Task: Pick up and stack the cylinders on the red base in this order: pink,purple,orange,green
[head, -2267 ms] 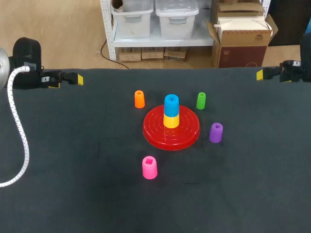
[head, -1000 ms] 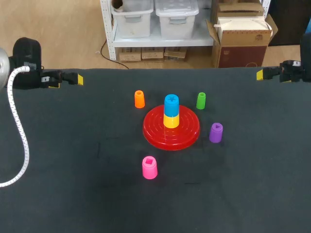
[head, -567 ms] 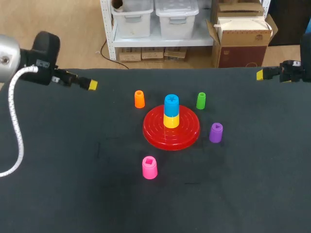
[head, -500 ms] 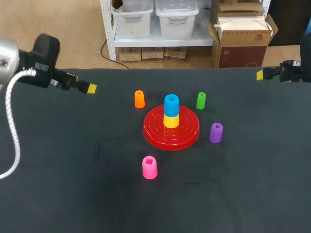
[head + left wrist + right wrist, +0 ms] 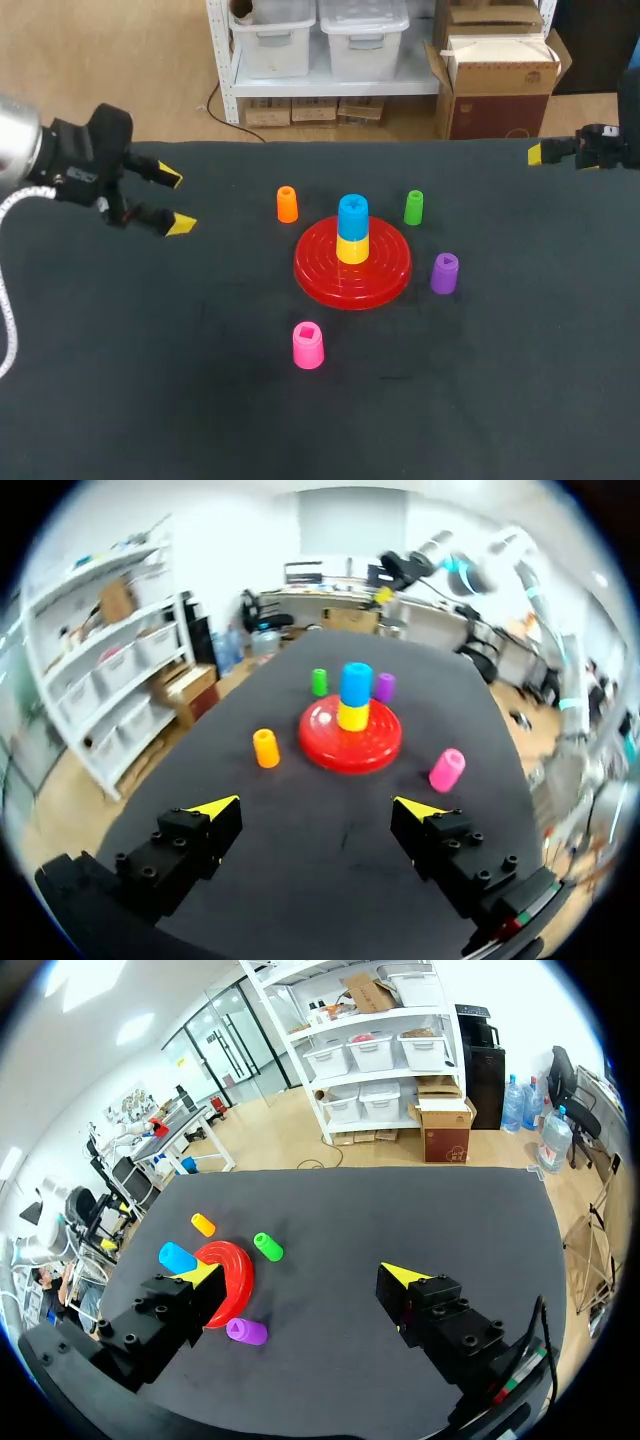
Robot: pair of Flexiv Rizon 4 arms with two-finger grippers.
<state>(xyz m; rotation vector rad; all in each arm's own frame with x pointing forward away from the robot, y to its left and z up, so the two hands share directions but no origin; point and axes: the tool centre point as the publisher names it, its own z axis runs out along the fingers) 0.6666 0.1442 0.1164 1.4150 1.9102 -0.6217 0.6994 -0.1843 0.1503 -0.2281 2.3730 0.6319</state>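
- At mid-table, the red base (image 5: 318, 268) carries a blue cylinder (image 5: 352, 215) stacked on a yellow cylinder (image 5: 352, 249).
- Pink cylinder (image 5: 308, 345) stands apart, nearer the robot than the base.
- Purple cylinder (image 5: 444, 273) stands just beside the base's right rim.
- Orange cylinder (image 5: 287, 204) and green cylinder (image 5: 414, 207) stand behind it, left and right.
- Left gripper (image 5: 175, 201) hangs well left of the orange cylinder, fingers spread.
- Right gripper (image 5: 302, 1273) is at the table's far right edge, fingers spread wide.

Left tool (image 5: 175, 201), right tool (image 5: 302, 1274) agape
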